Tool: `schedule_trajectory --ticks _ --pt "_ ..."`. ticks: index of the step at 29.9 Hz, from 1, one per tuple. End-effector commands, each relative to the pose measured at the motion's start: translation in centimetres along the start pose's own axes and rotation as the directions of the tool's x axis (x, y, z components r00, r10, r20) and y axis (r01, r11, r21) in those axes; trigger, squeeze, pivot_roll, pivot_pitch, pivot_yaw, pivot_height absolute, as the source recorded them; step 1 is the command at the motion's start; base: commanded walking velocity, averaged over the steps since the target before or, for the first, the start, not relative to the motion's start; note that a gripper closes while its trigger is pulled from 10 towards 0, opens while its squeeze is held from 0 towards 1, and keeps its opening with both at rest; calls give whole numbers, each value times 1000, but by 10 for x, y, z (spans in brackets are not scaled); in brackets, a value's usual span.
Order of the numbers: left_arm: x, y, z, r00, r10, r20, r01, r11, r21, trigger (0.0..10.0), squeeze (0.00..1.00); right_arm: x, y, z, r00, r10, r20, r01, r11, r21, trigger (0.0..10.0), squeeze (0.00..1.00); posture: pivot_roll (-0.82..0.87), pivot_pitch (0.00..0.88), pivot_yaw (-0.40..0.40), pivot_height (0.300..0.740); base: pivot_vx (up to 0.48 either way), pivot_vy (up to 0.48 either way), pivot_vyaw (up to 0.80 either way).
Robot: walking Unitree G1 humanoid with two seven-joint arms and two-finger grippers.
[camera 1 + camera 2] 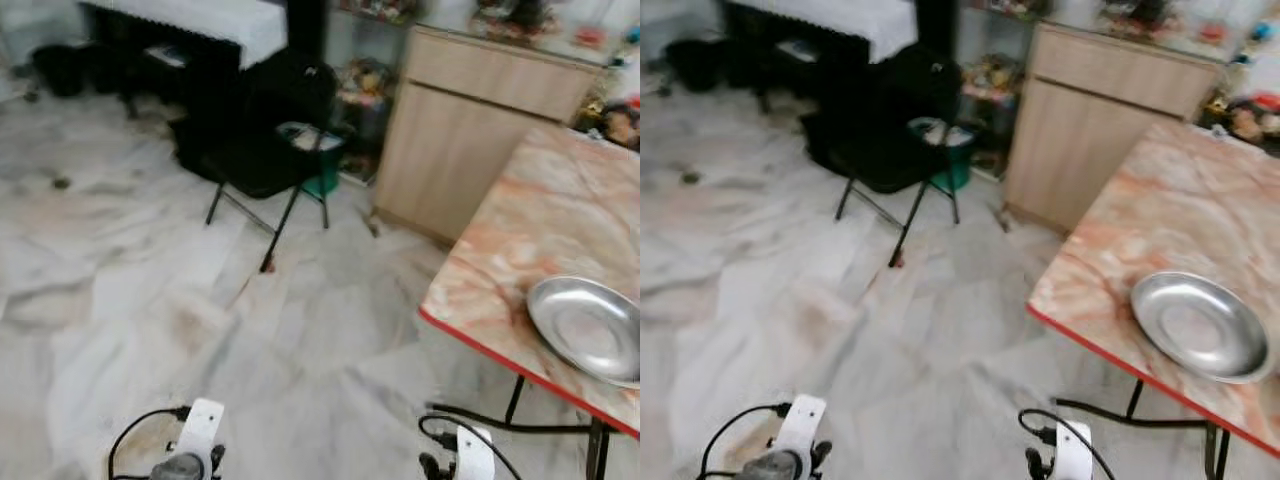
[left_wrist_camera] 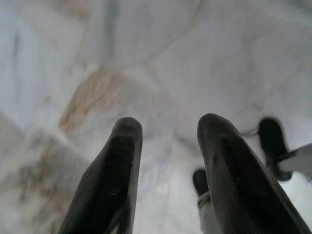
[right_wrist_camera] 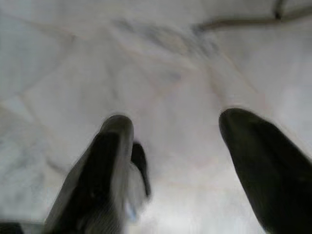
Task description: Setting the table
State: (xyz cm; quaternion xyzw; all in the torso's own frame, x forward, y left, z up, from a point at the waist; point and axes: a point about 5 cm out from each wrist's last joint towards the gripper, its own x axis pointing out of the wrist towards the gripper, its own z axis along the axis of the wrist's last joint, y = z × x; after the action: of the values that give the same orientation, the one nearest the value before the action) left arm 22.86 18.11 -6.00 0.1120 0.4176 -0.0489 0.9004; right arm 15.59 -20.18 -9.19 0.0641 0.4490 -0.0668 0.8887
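A shiny steel plate [image 1: 590, 328] lies near the front edge of a pink marble-patterned table [image 1: 545, 220] with a red rim, on my right. Both arms hang low: the left arm's wrist [image 1: 190, 445] and the right arm's wrist [image 1: 465, 455] show at the bottom of the eye views. In the left wrist view my left gripper [image 2: 165, 129] is open over the marble floor, holding nothing. My right gripper [image 3: 175, 122] is likewise open above the floor, with nothing between its fingers.
A black folding chair [image 1: 270, 140] stands ahead on the white marble floor [image 1: 150, 280]. A light wooden cabinet [image 1: 470, 120] sits behind the table. A dark piano with a white cloth [image 1: 200, 25] is at the back left. Black table legs [image 1: 515, 410] run under the table.
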Motion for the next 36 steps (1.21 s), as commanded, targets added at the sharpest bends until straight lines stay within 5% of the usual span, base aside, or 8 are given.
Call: schedule_trajectory --ticks 1,22,36 --pt "-2 1 -12 999 -3 -35 3 1000 -5 10000 0 1 4 4 1000 7 10 -7 1000 2 10000 0 9 0 -26 740 0 0 -756" --pt "-2 0 -10 1000 -8 -29 8 1000 0 10000 0 2 6 4 1000 17 12 -17 1000 -2 10000 0 8 0 -32 740 0 -58 -756" --pt "-2 0 -10 1000 -5 -26 6 1000 10 10000 0 2 8 7 999 21 32 -22 1000 15 10000 0 8 0 -32 740 0 -41 0"
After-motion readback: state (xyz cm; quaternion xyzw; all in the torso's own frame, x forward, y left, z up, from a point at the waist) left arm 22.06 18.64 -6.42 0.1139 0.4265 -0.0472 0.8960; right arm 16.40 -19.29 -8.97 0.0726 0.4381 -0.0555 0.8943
